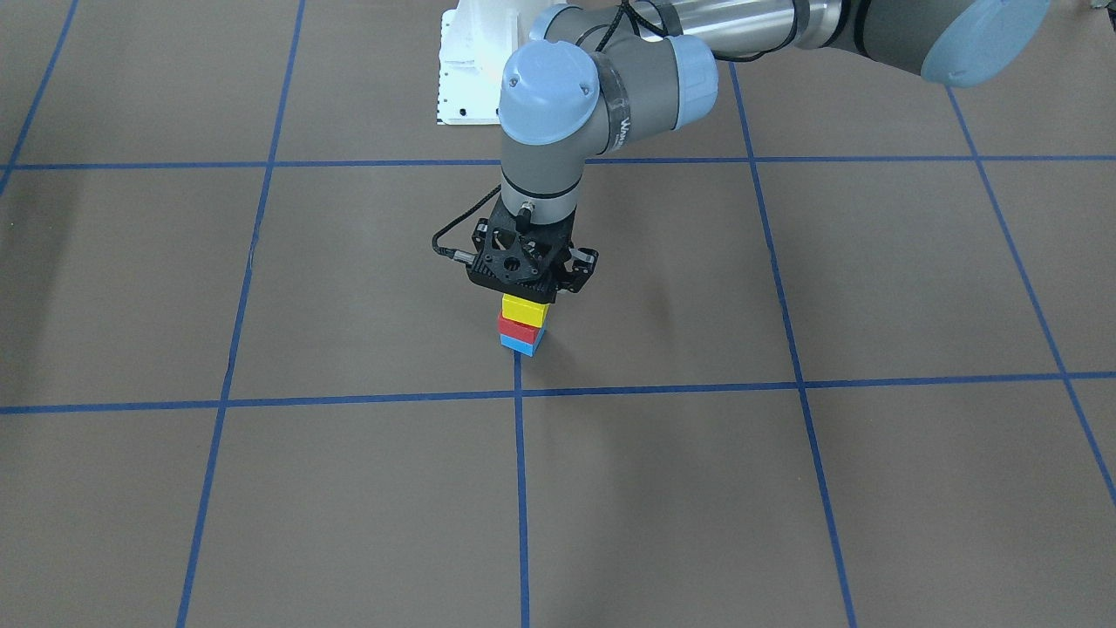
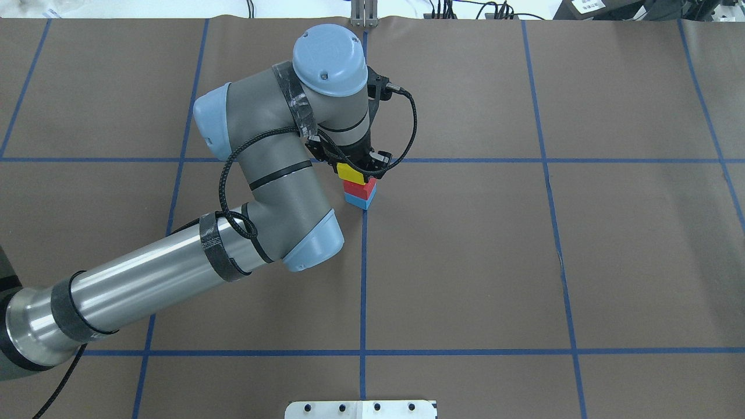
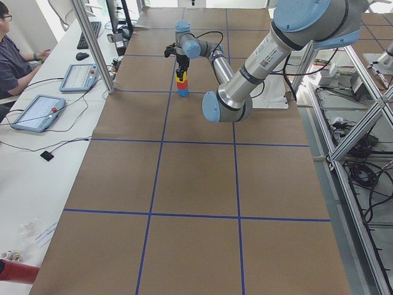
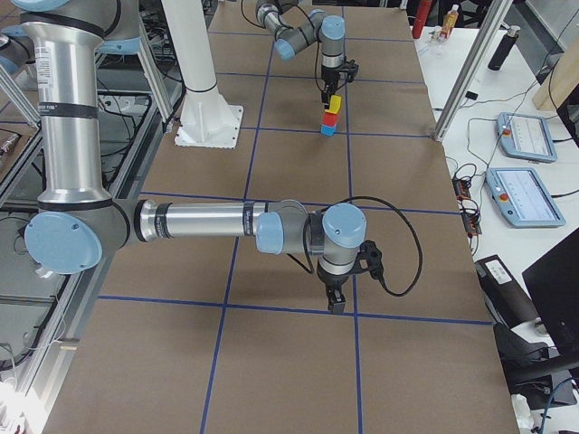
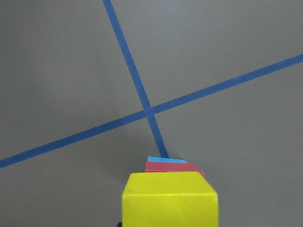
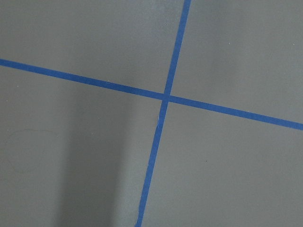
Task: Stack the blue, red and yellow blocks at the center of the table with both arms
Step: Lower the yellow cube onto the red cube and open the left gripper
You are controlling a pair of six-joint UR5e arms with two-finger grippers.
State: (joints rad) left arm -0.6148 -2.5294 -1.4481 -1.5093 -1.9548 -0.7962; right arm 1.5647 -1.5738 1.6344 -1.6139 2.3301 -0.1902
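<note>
My left arm (image 2: 174,262) comes in from 8 o'clock in the overhead view, and my left gripper (image 1: 530,288) hangs straight over the stack. The yellow block (image 1: 524,308) sits on the red block (image 1: 516,329), which sits on the blue block (image 1: 520,345). The pile stands on the table (image 1: 785,488) just at 6 o'clock of the tape crossing (image 2: 365,160), about mid-table.

I judge this to be the last step, with the third cube being set down or just set. The next move is to let go, then lift straight up, because the layers look a little staggered and a sideways brush could tip them.

Several things are hidden or unclear:
- My fingertips are behind the gripper body, so I cannot tell whether I am clamping the yellow cube or have let it go.
- My left wrist camera shows the yellow top large at 6 o'clock, with only slivers of red and blue past its far edge. The seams between the cubes are out of sight.
- My right gripper (image 4: 336,303) shows only in the side view, parked low and well apart from the stack, and I cannot tell whether its fingers are open or closed.
- The right wrist camera shows nothing but brown surface and a tape cross.
</note>
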